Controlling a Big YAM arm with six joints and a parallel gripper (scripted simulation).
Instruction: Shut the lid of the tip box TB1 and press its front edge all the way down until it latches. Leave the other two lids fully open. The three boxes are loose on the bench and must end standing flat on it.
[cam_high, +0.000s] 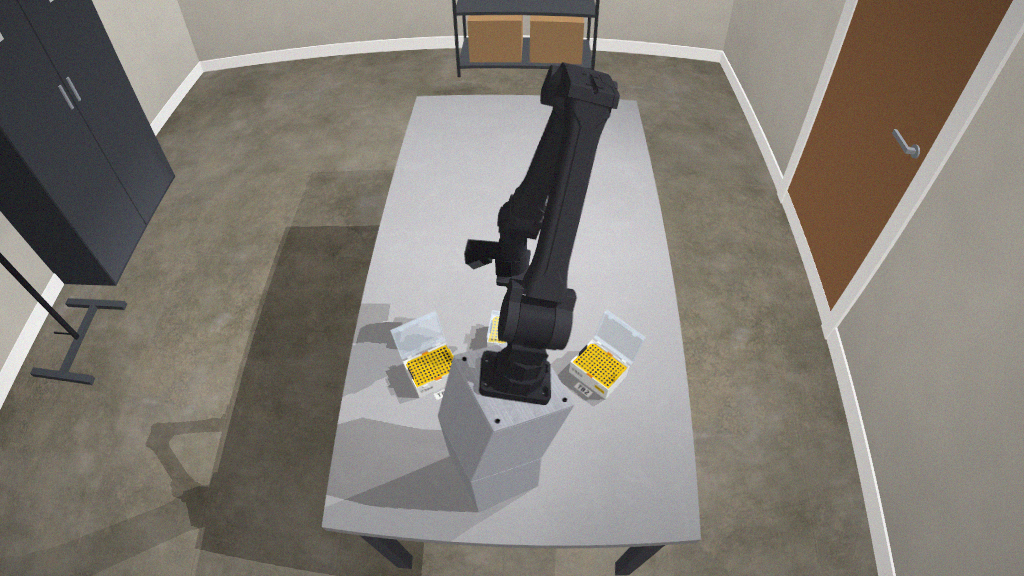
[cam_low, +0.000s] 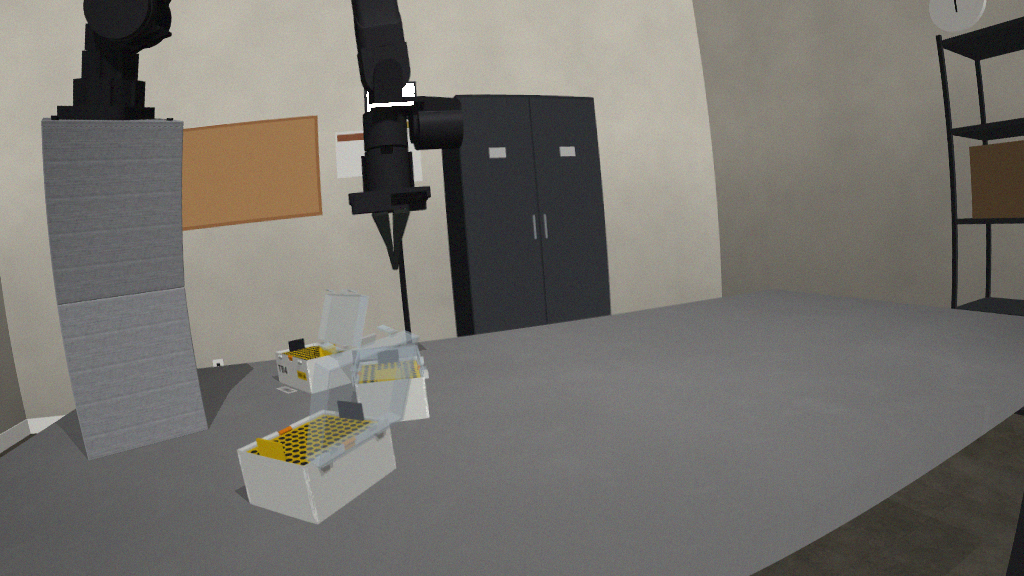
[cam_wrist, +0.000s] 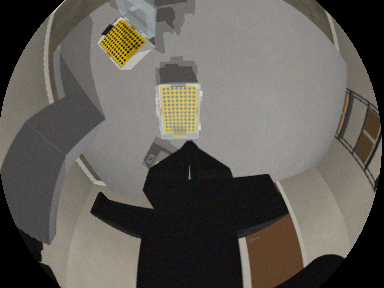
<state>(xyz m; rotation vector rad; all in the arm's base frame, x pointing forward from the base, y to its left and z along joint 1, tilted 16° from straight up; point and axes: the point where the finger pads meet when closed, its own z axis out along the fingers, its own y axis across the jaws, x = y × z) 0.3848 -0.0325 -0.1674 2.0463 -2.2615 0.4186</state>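
Observation:
Three white tip boxes with yellow racks stand on the grey bench in front of the arm's pedestal. The middle box has its clear lid lying down over the rack; its label is hidden, and I cannot tell if it is latched. It also shows in the wrist view and half hidden behind the arm. Box TB4 and box TB2 have their lids standing open. My gripper is shut and empty, pointing down, high above the middle box.
The tall grey pedestal with the arm's base stands behind the boxes. A dark cabinet, a shelf with cartons and a door stand off the bench.

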